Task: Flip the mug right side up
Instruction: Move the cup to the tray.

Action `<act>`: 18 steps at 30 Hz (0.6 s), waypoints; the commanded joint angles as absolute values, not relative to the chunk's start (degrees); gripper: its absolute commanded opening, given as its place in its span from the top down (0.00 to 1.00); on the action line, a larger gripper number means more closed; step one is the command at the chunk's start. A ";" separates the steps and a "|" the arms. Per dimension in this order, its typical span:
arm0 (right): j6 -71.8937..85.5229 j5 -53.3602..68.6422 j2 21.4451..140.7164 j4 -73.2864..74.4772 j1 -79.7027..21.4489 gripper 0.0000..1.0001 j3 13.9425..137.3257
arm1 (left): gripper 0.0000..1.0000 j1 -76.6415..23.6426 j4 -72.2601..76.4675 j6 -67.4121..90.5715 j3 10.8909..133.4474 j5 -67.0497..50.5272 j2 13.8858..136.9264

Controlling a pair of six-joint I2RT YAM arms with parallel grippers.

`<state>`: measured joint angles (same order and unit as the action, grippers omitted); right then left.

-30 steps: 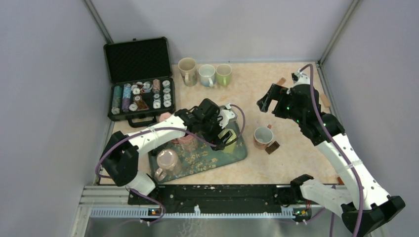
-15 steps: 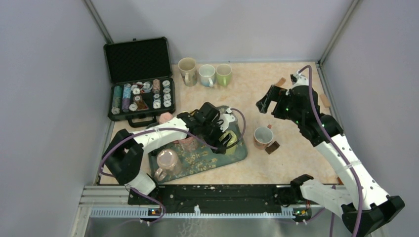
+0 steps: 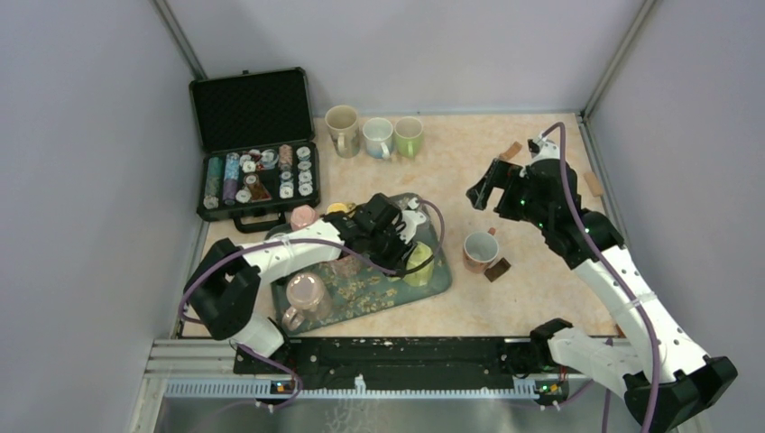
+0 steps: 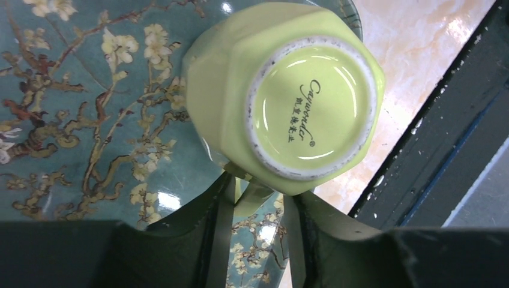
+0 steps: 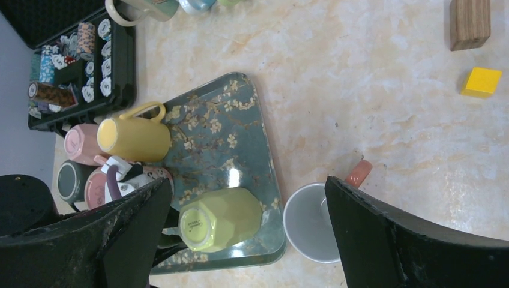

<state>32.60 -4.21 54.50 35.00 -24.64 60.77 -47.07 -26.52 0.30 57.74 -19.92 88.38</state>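
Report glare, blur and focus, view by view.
Left wrist: lime mug base sharp, print legible, glare spots on its glaze and the tray; left gripper dark and soft. Right wrist: right gripper blurred in the foreground, one glare spot on the tray. Top external: even light, soft shadows.

My mug count came to ten: three in a far row, one on the table right of the tray, six on or beside it. I also counted one tray, one open case, one yellow cube and at least three wooden blocks.
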 commanded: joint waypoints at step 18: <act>32.71 -3.43 54.05 30.89 -25.20 0.01 59.03 | 0.92 -49.93 -17.14 13.77 56.60 3.14 84.21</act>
